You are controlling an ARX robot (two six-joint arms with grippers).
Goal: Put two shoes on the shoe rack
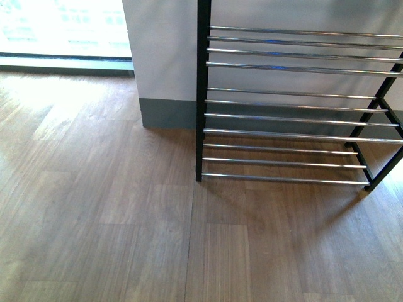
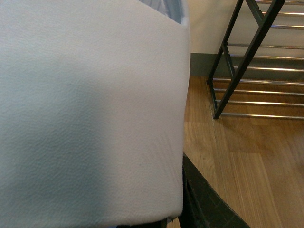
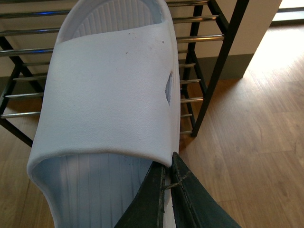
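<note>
In the right wrist view a pale blue slide sandal (image 3: 114,95) fills the picture, and my right gripper (image 3: 168,173) is shut on the side edge of its strap. The left wrist view is mostly covered by the strap of a second pale blue slide sandal (image 2: 90,109), with my left gripper (image 2: 178,199) shut on its edge; only one dark finger (image 2: 199,202) shows. The shoe rack (image 1: 296,100), black-framed with chrome rods, stands against the wall at the right of the front view. It also shows behind each sandal as the shoe rack (image 2: 256,71) and the shoe rack (image 3: 204,71). Neither arm appears in the front view.
A white wall with a grey skirting (image 1: 167,113) stands left of the rack. A bright window (image 1: 63,28) lies at the far left. Wood floor (image 1: 126,220) stretches in front of the rack.
</note>
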